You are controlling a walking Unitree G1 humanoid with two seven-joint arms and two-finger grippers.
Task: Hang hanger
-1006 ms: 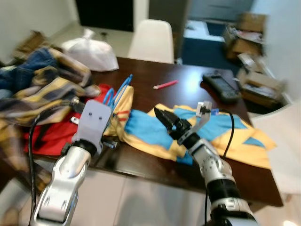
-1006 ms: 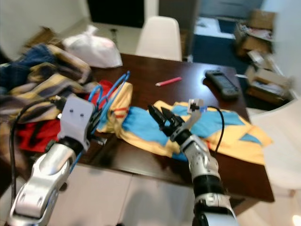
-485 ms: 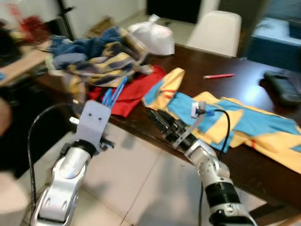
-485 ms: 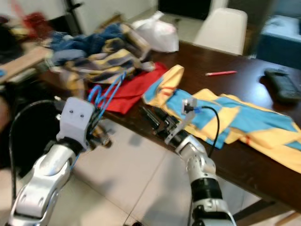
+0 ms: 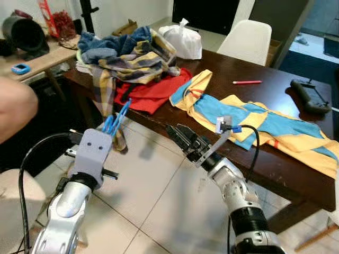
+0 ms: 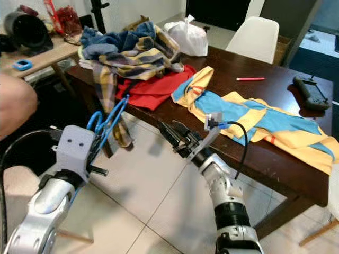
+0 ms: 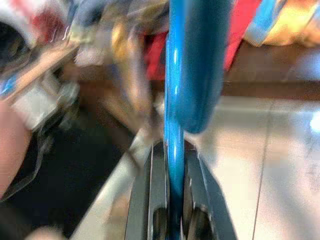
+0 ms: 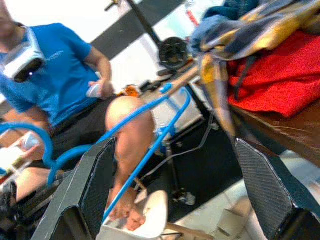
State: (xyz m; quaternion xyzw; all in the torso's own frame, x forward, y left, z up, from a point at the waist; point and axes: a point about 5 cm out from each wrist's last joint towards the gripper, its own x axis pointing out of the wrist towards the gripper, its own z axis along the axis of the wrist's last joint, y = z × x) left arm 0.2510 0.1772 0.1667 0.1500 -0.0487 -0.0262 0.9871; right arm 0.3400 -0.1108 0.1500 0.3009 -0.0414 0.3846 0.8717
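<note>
So left claw (image 6: 98,138) is clamping the blue hanger (image 6: 108,123), right claw (image 5: 180,138) gaping empty; next it's needing a rail.

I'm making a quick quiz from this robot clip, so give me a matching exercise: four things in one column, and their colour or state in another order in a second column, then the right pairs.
Things:
1. hanger
2. left gripper
3. right gripper
4. pen on the table

Colour or state:
A. open, holding nothing
B. red
C. blue
D. shut on the hanger

Pairs: 1-C, 2-D, 3-A, 4-B
</note>
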